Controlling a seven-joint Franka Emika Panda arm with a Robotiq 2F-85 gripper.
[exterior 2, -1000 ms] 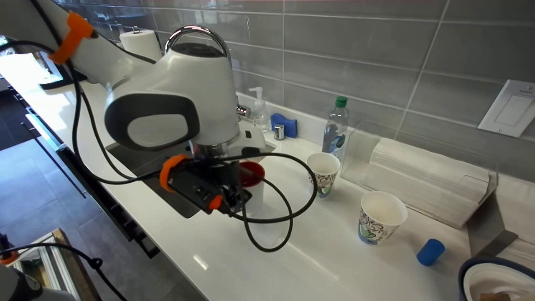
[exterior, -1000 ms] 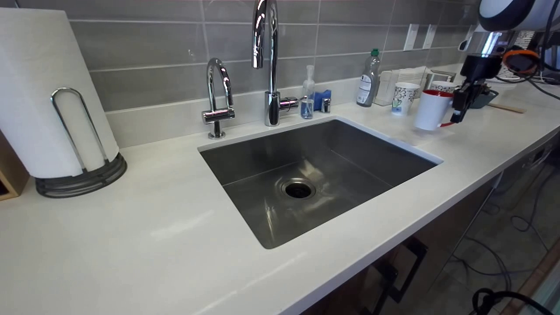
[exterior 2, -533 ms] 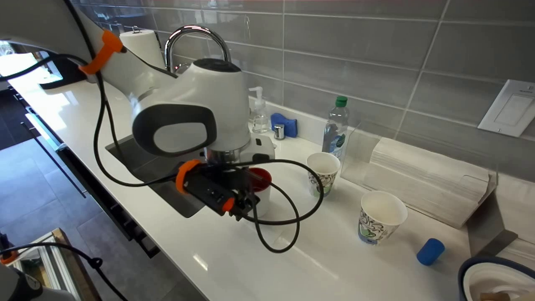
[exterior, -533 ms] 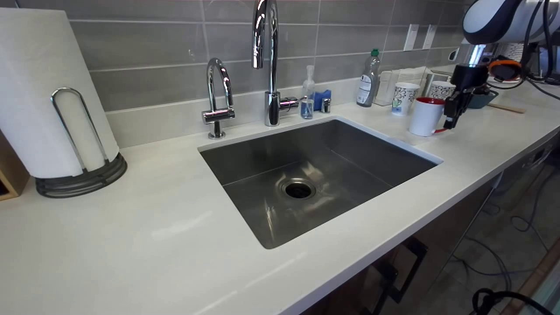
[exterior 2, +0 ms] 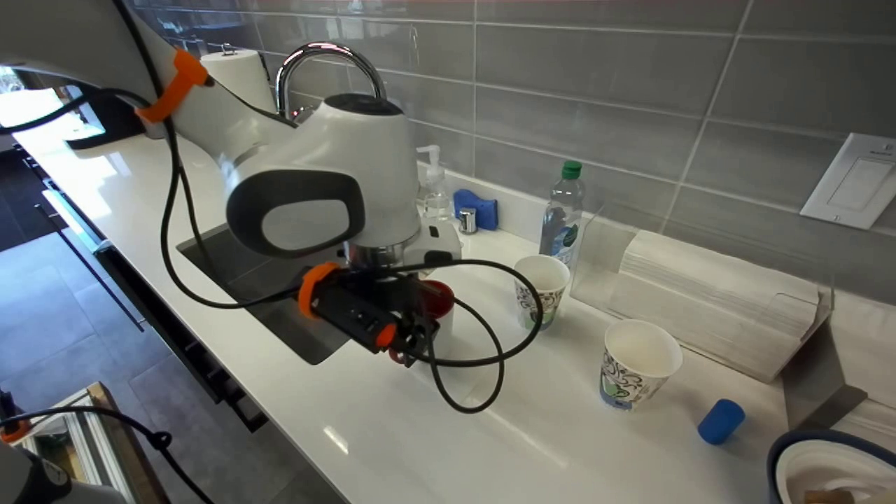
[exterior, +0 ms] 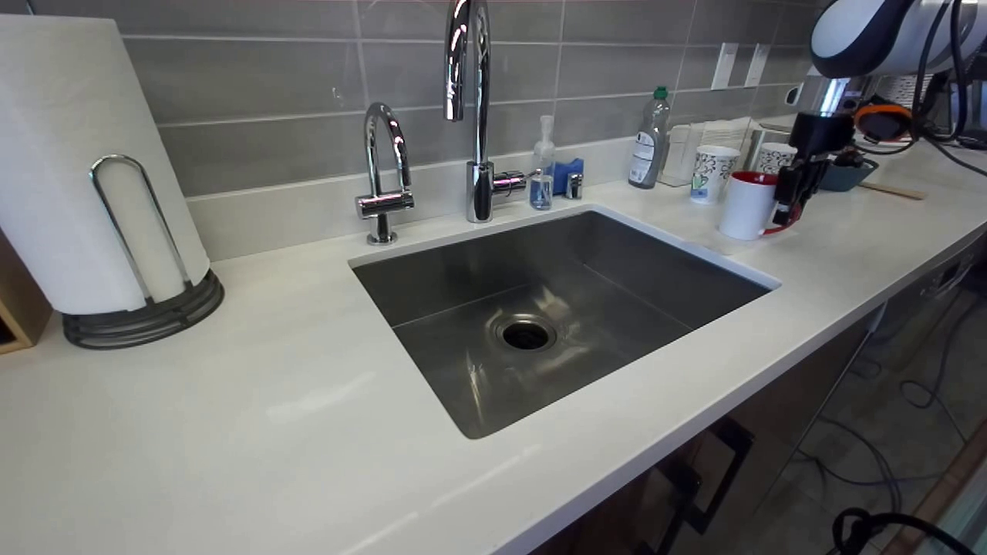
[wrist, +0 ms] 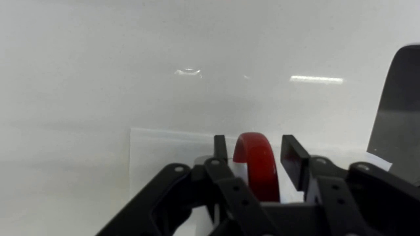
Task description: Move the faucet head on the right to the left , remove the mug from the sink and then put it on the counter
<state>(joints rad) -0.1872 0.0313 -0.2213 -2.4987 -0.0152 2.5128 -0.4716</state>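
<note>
We see the fingers (wrist: 295, 164) of our gripper (wrist: 254, 142) standing apart, with the red handle (wrist: 261, 164) of the white mug (exterior: 746, 208) between them and a gap on each side, its body upright on the counter (exterior: 254, 432) just beside them, and the sink (wrist: 397, 137) off to their right in the wrist view.

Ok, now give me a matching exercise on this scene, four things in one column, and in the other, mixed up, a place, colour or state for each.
1. Mug
2. Sink
3. Soap bottle
4. Paper towels

A. Has a green cap
B. On a dark stand
C. Handle between the open jaws
D. Sunk into the counter

Pairs: 1-C, 2-D, 3-A, 4-B
</note>
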